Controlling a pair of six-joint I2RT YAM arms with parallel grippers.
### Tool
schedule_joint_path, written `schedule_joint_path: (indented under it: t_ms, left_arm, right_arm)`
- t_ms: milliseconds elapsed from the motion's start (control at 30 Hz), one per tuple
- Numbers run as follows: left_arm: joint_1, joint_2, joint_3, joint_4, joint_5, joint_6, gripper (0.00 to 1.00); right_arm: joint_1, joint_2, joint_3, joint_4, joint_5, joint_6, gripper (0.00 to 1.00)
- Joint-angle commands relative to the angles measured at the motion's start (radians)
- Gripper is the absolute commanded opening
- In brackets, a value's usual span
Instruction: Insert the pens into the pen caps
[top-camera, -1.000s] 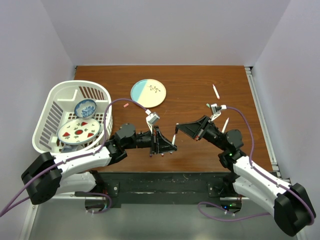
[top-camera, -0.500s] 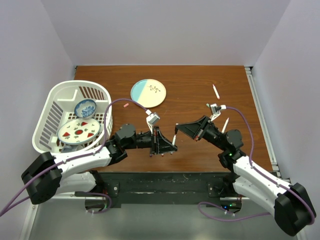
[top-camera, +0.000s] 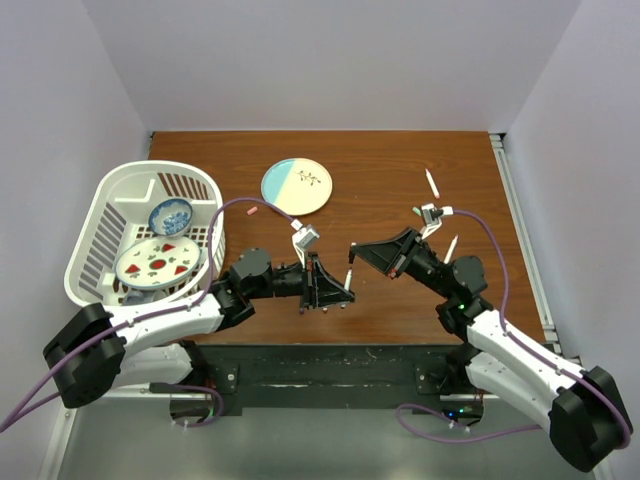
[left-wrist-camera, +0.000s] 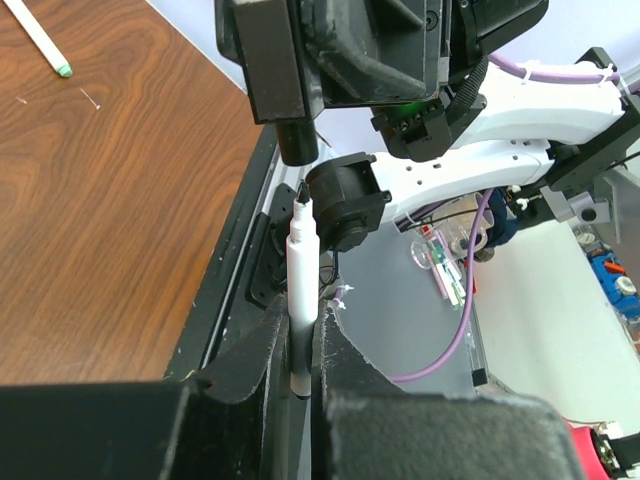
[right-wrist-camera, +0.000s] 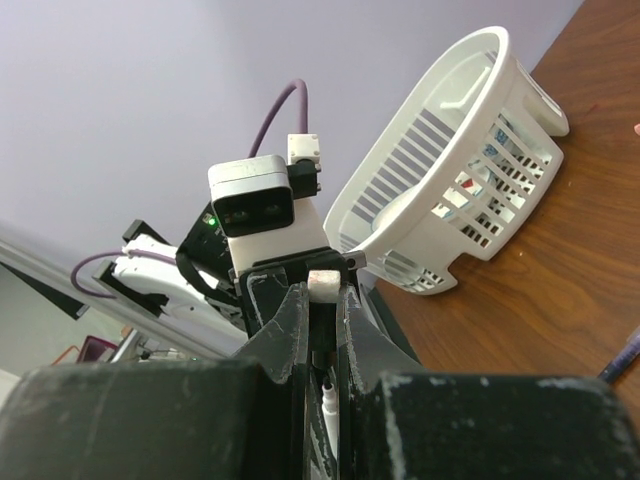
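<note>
My left gripper (top-camera: 340, 288) (left-wrist-camera: 300, 315) is shut on a white pen (left-wrist-camera: 301, 270) (top-camera: 347, 276) that stands with its black nib up. Right above the nib hangs a black pen cap (left-wrist-camera: 297, 140) (right-wrist-camera: 322, 325), with my right gripper (top-camera: 356, 250) (right-wrist-camera: 322, 295) shut on it. A small gap separates nib and cap, and they are roughly in line. Two more white pens (top-camera: 432, 183) (top-camera: 451, 248) lie on the table at the right. A green-ended pen (left-wrist-camera: 40, 40) shows in the left wrist view. A pink pen cap (top-camera: 251, 210) lies near the basket.
A white basket (top-camera: 110, 190) (right-wrist-camera: 470, 150) with a blue bowl (top-camera: 170, 215) and a patterned plate (top-camera: 156, 263) stands at the left. A blue-and-cream plate (top-camera: 297, 186) sits at the back centre. A dark pen (right-wrist-camera: 620, 355) lies at the right wrist view's edge.
My right gripper has stayed in place with the cap. The left arm and its pen have stayed still.
</note>
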Motion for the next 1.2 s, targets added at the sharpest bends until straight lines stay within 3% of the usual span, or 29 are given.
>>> schedule_joint_path:
  t_ms: [0,900,1167]
  left_arm:
    - [-0.004,-0.009,-0.013,0.056,0.0,-0.025,0.0]
    - [-0.003,-0.021,0.041,0.01,-0.004,-0.005,0.0]
    - [-0.003,-0.007,0.041,0.021,0.007,-0.012,0.0]
  right_arm:
    - [0.007,-0.011,0.038,0.003,0.01,-0.034,0.0]
    - [0.023,-0.048,-0.039,-0.017,-0.016,-0.066,0.0]
    - [0.024,-0.043,0.009,-0.066,-0.006,-0.095,0.0]
